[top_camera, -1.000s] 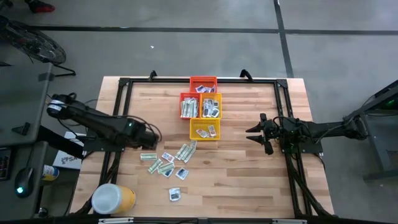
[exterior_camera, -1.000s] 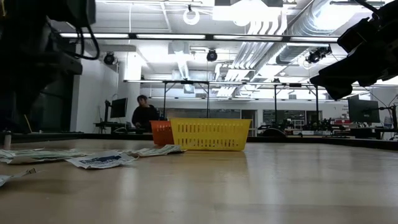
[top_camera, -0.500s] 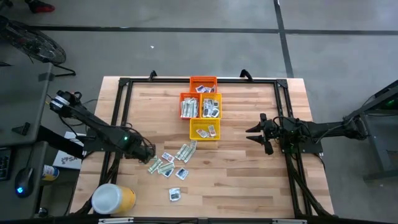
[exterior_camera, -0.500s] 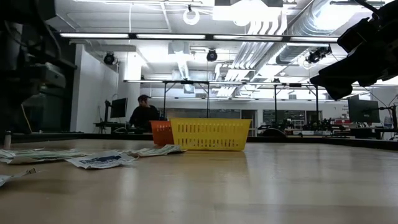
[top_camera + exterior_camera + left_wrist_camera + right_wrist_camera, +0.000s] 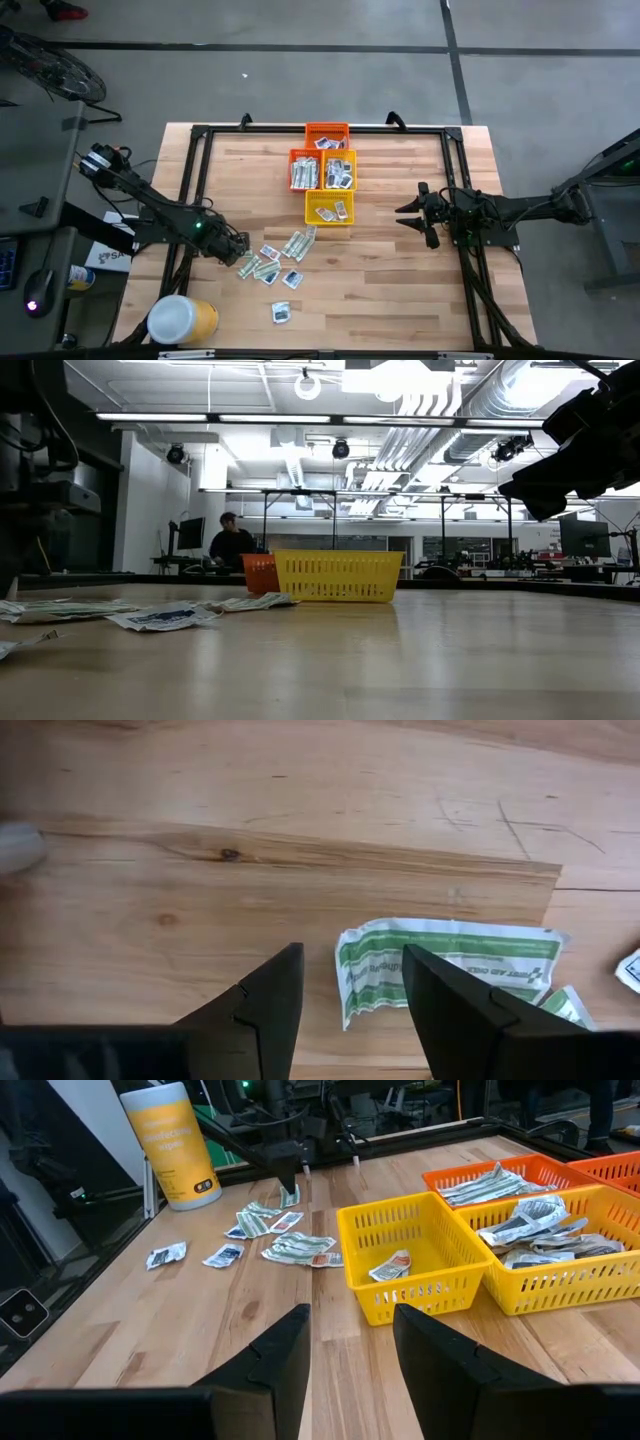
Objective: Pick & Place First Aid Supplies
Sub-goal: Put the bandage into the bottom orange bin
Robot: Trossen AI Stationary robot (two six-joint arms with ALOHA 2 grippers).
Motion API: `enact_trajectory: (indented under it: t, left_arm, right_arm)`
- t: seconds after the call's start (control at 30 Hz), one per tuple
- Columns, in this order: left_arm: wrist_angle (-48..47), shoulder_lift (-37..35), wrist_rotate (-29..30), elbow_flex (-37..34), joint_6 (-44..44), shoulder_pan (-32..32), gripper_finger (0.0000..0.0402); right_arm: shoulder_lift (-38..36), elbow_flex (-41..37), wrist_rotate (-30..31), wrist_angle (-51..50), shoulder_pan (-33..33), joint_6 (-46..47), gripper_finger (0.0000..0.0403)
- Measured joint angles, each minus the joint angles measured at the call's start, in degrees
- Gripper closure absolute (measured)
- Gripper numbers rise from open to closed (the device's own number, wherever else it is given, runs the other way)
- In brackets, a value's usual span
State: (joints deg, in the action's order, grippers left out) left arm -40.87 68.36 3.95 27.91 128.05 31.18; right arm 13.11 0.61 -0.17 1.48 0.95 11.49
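Small flat packets [image 5: 272,262], green-and-white strips and white squares with blue marks, lie scattered loose on the bench [image 5: 400,290]; one square [image 5: 281,314] lies apart.

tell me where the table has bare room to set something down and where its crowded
Bare wood: the stretch between the yellow basket and the right gripper, and the near right corner of the table. Crowded: the loose packets beside the left gripper, near the yellow tub, and the basket cluster at the far edge.

Loose packets [image 5: 285,1240] lie between yellow tub [image 5: 172,1145] and yellow basket [image 5: 412,1268].
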Motion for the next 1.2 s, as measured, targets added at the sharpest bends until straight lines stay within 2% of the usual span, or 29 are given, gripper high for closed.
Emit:
enact_trajectory:
  t: [0.73, 0.87, 1.2]
  left_arm:
    - [1.36, 0.15, -2.48, -0.36, -2.19, -0.04, 0.0236]
    - [0.80, 0.22, -2.91, 0.07, -1.95, -0.04, 0.0265]
    - [1.08, 0.26, -3.61, 0.52, -1.49, -0.04, 0.0369]
  right_arm:
    - [0.00, 0.01, 0.00, 0.00, 0.00, 0.02, 0.0263]
    - [0.01, -0.01, 0.00, 0.01, 0.00, 0.00, 0.0263]
    - [0.00, -0.01, 0.01, 0.00, 0.00, 0.00, 0.0263]
